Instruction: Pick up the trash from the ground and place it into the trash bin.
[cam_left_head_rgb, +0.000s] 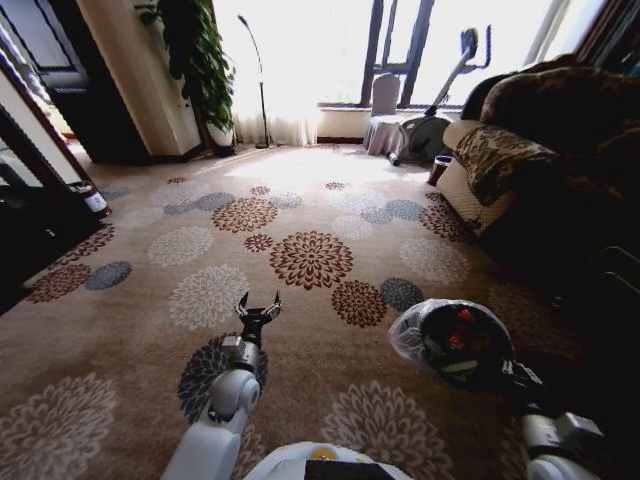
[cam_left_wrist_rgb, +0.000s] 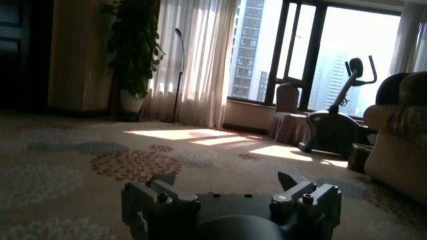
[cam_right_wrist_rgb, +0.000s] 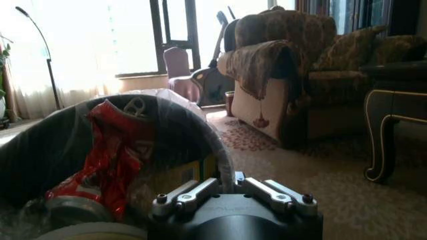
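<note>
head view: left gripper (cam_left_head_rgb: 258, 305) over the carpet (cam_left_head_rgb: 310, 260), jaws wide, empty. right wrist view: right gripper (cam_right_wrist_rgb: 233, 192) clamps the trash bin (cam_right_wrist_rgb: 133, 150) rim; red wrapper (cam_right_wrist_rgb: 110, 150) inside.

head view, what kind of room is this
Most likely a home living room: a floral carpet covers the floor, a patterned sofa sits by the windows, and a tall potted plant stands near the curtains.
</note>
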